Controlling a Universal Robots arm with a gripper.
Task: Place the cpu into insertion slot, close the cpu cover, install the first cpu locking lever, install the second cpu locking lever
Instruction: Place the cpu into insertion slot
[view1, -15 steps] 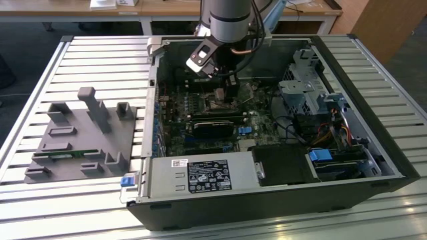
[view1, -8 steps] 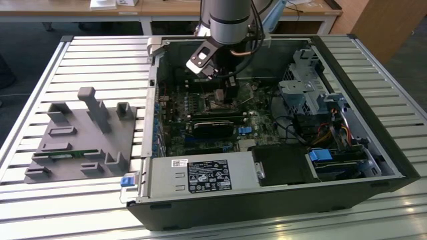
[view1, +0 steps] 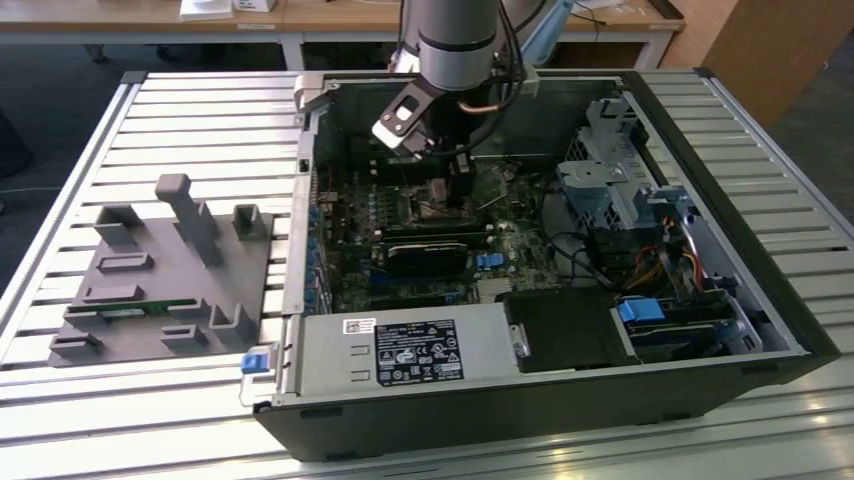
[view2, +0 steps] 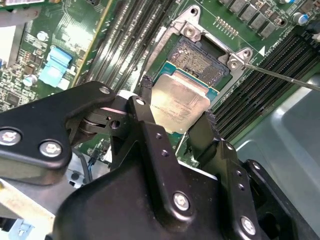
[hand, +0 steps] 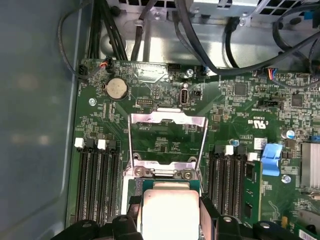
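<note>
Hard to see much in the exterior view: the arm (view1: 454, 40) reaches down into the open computer case (view1: 747, 330) on the slatted tabletop (view1: 200, 100), and its lower end gets lost against the dark board.

The wrist views are way better. The gripper (view2: 178, 98) is closed narrow on the cpu (view2: 186, 95), one black finger (view2: 146, 87) on each of two opposite edges. The chip is a flat square with a pale, slightly warm silvery lid and a thin green border around it. Its near edge is cut off by the bottom of the picture in the first wrist view.

The insertion slot (view2: 200, 57) sits right under and just past the fingertips. Its dark pin field pokes out beyond the chip's far edge and the rest is covered. Can't tell if the chip is touching down or hovering over it.

The cpu cover (hand: 167, 118) is flipped open, lying back beyond the slot, with green board showing through its window. A thin metal rod (view2: 280, 77) angles off to one side of the gripper.
</note>
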